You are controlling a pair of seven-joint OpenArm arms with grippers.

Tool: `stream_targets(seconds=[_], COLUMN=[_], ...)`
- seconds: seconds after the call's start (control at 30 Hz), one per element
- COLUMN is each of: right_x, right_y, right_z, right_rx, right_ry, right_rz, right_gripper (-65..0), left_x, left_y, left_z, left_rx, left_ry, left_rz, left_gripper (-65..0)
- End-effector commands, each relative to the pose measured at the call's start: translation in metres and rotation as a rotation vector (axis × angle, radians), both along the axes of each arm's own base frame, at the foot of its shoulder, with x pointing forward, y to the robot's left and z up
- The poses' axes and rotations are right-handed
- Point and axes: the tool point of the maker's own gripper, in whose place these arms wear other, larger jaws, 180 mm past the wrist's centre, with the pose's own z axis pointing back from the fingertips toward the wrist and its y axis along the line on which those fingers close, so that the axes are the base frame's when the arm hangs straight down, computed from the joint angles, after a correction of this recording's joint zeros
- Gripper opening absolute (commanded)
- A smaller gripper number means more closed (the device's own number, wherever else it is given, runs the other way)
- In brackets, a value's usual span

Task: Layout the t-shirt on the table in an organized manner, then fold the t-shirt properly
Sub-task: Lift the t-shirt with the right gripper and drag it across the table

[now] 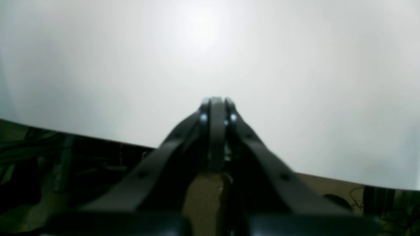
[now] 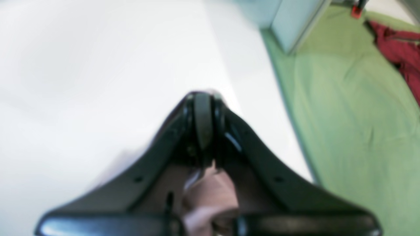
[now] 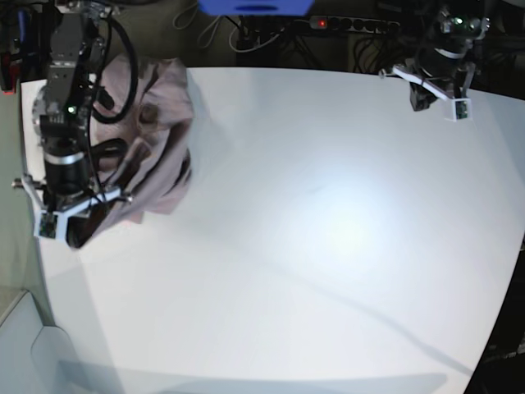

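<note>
The t-shirt (image 3: pixel 156 123) hung bunched and crumpled at the far left corner of the white table (image 3: pixel 328 246) in the base view, draped beside and partly behind the right arm, which stood over that corner. The right claw (image 2: pixel 203 98) was clenched, its dark fingers pressed together over the table's edge; mauve cloth (image 2: pixel 210 193) showed between the finger bases in the right wrist view, though the blur hid whether the tips themselves pinched it. Beyond the table's edge in that view lay a green sheet (image 2: pixel 354 114) with a dark red cloth (image 2: pixel 400 49) on it. The left claw (image 1: pixel 216 100) was clenched on nothing, poised above bare table near the far right corner, well apart from the shirt.
</note>
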Motion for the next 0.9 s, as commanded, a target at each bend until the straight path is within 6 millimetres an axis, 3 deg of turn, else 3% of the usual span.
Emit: stream_targets(seconds=[0.0,0.37,0.63,0.77,0.87], right_x=[0.010,0.048,0.065,0.074,0.084], right_y=[0.000,0.000,0.026,0.038,0.057], right_z=[0.029,0.111,0.150,0.181,0.204], right_rx=[-0.023,-0.024,-0.024,-0.003,0.018], right_ry=[-0.097,-0.327,-0.425,-0.502,-0.520], right_rz=[0.007,0.007,0.076,0.095,0.139], right_gripper=[-65.0,-65.0,-65.0,-65.0,-65.0], left_x=[0.003,0.004,0.012,0.013,0.013], left_y=[0.001,0.004,0.004,0.004,0.004], left_z=[0.008,0.009,0.012,0.013,0.013], left_rx=[0.008,0.013,0.012,0.012,0.012], left_ry=[-0.030,-0.033,-0.054,-0.056,-0.056], left_rz=[-0.004,0.004,0.004,0.004,0.002], left_gripper=[-64.9,-64.9,-64.9,-64.9,-64.9])
